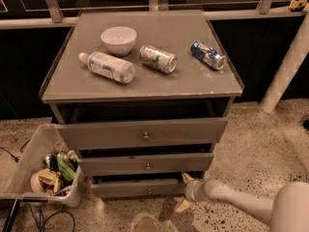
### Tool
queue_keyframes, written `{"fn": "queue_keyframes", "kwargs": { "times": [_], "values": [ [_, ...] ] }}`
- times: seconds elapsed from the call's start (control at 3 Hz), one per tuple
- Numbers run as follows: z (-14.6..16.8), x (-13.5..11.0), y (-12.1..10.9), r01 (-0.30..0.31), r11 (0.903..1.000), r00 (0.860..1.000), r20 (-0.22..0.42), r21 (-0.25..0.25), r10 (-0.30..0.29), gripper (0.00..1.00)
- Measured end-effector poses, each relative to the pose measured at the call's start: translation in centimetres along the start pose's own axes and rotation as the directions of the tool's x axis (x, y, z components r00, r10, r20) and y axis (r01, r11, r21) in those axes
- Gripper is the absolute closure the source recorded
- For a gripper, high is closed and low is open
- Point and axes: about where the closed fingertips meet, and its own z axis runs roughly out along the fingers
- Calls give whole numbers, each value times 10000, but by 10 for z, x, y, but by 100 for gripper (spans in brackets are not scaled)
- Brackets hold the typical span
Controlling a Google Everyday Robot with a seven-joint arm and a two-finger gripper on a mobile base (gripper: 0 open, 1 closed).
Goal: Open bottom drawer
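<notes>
The slim flat grey bottom drawer (130, 189) is the lowest of three in the grey metal cabinet (219, 111), just above the speckled stone floor (251, 144), with a small round brass knob (149, 191) at the middle of its front. From this high angle I cannot tell how far it stands out from the cabinet. The robot's white two-fingered hand (184, 192) is low at the right end of that drawer front, on a pale arm (236, 202) that reaches in from the lower right. Its fingers are spread apart, one pointing up against the drawer's right end and the other down towards the floor, and they grip nothing; the hand is well to the right of the knob. Above are the mid-sized grey middle drawer (116, 165) and the tall, wide grey top drawer (106, 135), each with its own brass knob. On the grey counter (183, 83) stand a white round bowl (119, 38) and, lying on their sides, a clear plastic bottle (107, 66), a green and silver can (158, 58) and a blue can (207, 54). A clear plastic bin (29, 153) holding cans and wrappers sits on the floor just left of the cabinet.
</notes>
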Motion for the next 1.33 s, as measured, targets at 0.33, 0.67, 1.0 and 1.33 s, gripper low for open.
{"fn": "queue_keyframes", "kwargs": {
  "times": [0.33, 0.67, 1.0, 1.33],
  "values": [
    [21, 5, 2, 76, 9997, 9998, -186, -240, -81, 0],
    [40, 10, 0, 246, 9990, 9997, -74, -370, -249, 0],
    [54, 13, -11, 437, 9986, 9990, 124, -301, -433, 0],
    [54, 15, -16, 481, 9986, 9988, 112, -223, -479, 18]
  ]
}}
